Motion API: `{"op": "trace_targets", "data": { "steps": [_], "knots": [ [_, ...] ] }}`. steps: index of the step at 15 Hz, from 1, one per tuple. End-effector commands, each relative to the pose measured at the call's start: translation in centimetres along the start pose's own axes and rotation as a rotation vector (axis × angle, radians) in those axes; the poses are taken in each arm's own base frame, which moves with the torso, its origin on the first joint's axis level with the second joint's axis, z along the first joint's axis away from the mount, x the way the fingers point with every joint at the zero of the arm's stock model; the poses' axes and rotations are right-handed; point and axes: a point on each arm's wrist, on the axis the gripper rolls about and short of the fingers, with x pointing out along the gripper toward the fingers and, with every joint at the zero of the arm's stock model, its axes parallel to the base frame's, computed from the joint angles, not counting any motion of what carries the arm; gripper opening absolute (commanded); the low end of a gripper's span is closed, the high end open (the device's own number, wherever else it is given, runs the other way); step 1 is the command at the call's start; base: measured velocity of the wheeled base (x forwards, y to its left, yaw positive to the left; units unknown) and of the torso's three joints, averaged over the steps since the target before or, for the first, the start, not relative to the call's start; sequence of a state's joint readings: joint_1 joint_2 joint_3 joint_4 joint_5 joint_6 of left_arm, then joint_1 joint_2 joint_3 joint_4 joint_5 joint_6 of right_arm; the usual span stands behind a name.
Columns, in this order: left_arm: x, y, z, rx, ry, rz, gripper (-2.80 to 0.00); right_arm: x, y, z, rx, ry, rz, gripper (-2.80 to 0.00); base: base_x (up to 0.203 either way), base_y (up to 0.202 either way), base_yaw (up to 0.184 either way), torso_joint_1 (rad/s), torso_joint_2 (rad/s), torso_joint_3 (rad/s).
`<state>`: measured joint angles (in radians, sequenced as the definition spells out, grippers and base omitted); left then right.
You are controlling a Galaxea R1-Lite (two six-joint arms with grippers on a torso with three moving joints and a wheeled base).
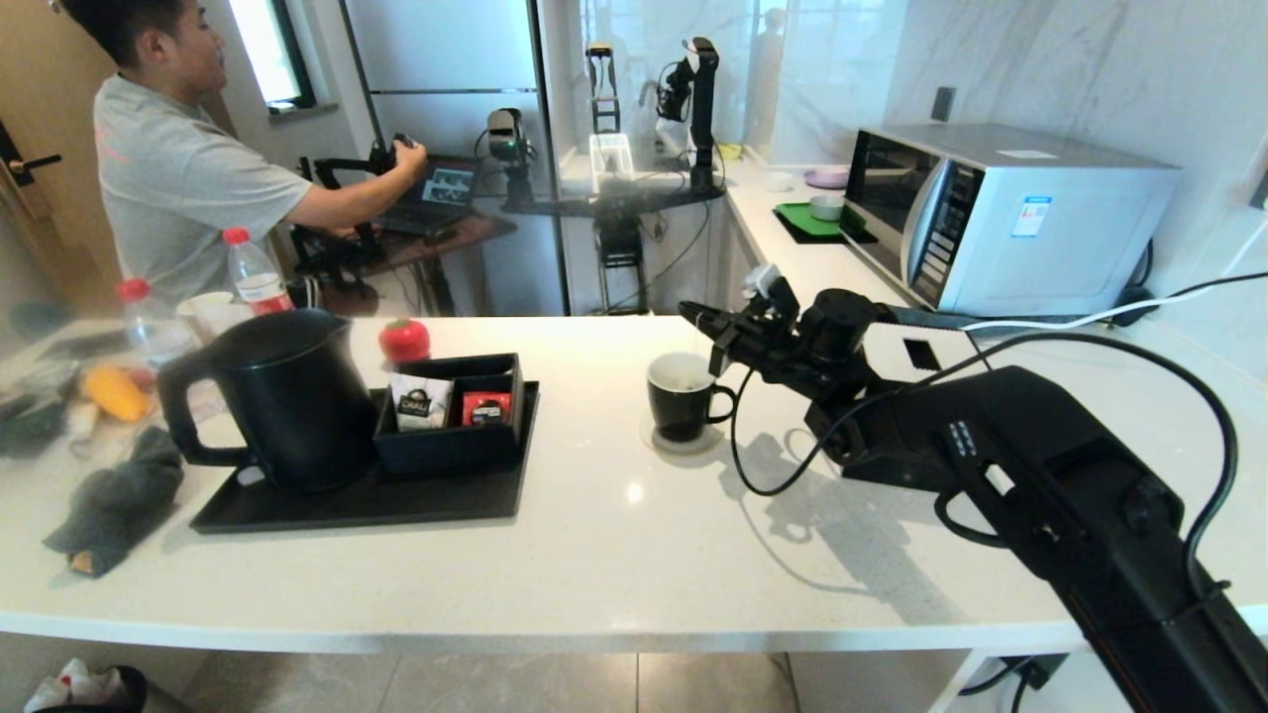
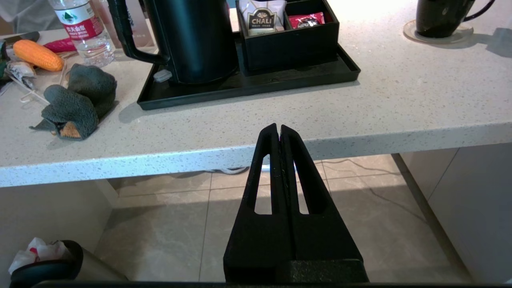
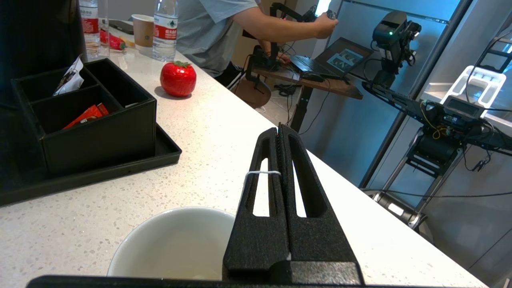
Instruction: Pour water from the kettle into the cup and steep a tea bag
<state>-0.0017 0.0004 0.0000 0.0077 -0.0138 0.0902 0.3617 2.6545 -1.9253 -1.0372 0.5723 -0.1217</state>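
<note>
The black kettle (image 1: 287, 396) (image 2: 200, 40) stands upright, lid on, at the left end of a black tray (image 1: 357, 510). On a round coaster right of the tray is the black cup (image 1: 679, 401) (image 3: 172, 244) with its white inside. My right gripper (image 1: 690, 314) (image 3: 279, 129) hovers just above the cup's right rim, shut on the tea bag's thin white string (image 3: 258, 173), which loops over one finger. The pouch itself is hidden below the fingers. My left gripper (image 2: 279, 128) is shut and holds nothing, parked low in front of the counter edge, out of the head view.
A black divided box (image 1: 451, 446) on the tray holds a white sachet (image 1: 420, 404) and a red sachet (image 1: 485, 408). A red tomato (image 1: 404, 340) lies behind it. A grey cloth (image 1: 114, 500) and bottles (image 1: 256, 272) are at the left, and a microwave (image 1: 1001, 213) at the back right.
</note>
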Motion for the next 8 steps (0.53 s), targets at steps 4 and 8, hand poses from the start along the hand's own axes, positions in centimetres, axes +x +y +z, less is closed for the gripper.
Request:
{"op": "trace_targets", "data": {
  "steps": [4, 8],
  "knots": [
    [0.0, 0.0, 0.0, 0.000, 0.000, 0.000, -2.80, 0.3, -0.8, 4.1, -0.043, -0.064, -0.004, -2.80, 0.000, 0.000, 0.000, 0.000, 0.00, 0.000],
    [0.0, 0.0, 0.0, 0.000, 0.000, 0.000, -2.80, 0.2, -1.5, 8.9, -0.083, -0.125, -0.015, -2.80, 0.000, 0.000, 0.000, 0.000, 0.00, 0.000]
  ]
}}
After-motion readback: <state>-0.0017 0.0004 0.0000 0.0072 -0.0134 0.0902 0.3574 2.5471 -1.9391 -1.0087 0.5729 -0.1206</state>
